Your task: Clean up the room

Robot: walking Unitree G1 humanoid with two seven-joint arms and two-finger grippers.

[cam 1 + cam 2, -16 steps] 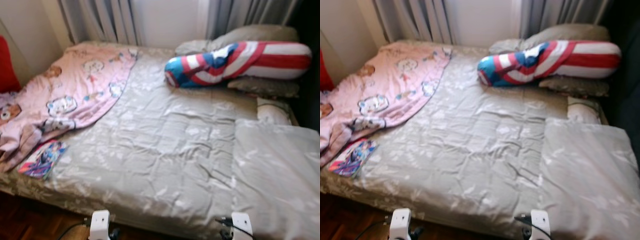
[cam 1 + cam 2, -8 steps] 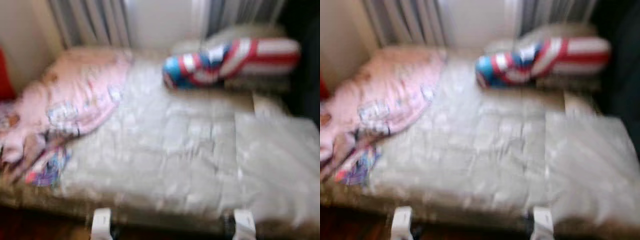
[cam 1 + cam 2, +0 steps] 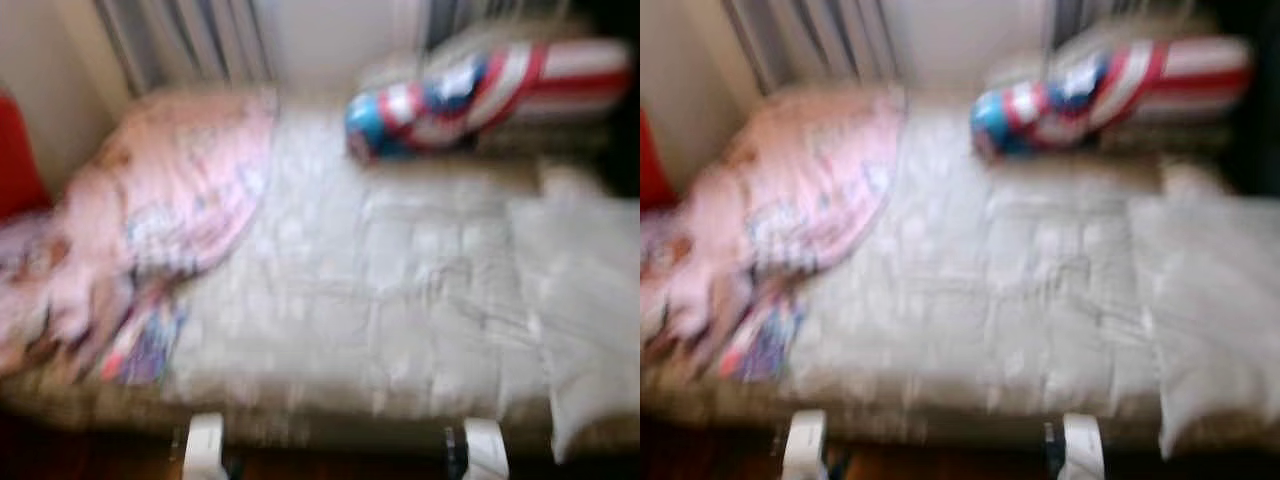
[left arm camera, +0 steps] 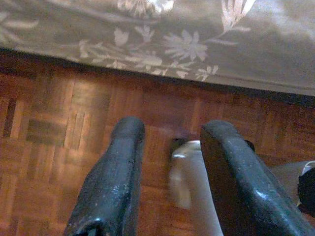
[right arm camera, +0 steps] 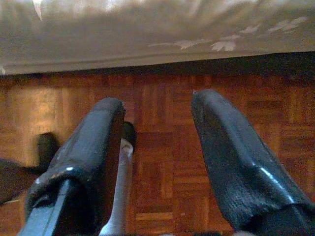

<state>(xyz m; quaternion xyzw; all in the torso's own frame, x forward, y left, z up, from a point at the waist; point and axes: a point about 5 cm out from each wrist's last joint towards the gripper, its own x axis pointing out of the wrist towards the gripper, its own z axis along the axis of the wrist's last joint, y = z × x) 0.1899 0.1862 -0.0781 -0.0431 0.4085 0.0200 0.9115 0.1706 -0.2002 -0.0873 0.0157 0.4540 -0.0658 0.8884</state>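
Note:
A bed with a grey flowered quilt (image 3: pixel 400 290) lies before me, blurred by motion. A pink cartoon blanket (image 3: pixel 170 200) is rumpled over its left side. A small colourful flat item (image 3: pixel 140 350) lies by the blanket at the bed's front left edge. A red, white and blue bolster (image 3: pixel 480 95) rests on the pillows at the back right. My left gripper (image 4: pixel 173 127) hangs open over the parquet floor (image 4: pixel 59 128) just short of the bed's edge. My right gripper (image 5: pixel 157 101) hangs open the same way, with nothing between its fingers.
A folded grey cover (image 3: pixel 580 300) lies on the bed's right side. Curtains (image 3: pixel 190 40) hang behind the bed and something red (image 3: pixel 15 160) stands at the far left. The quilt's hem (image 5: pixel 147 34) overhangs the wooden floor (image 5: pixel 162 162).
The head view has swung a little to the left and grown more blurred, so the bed sits further right in the picture. Nothing on the bed has moved.

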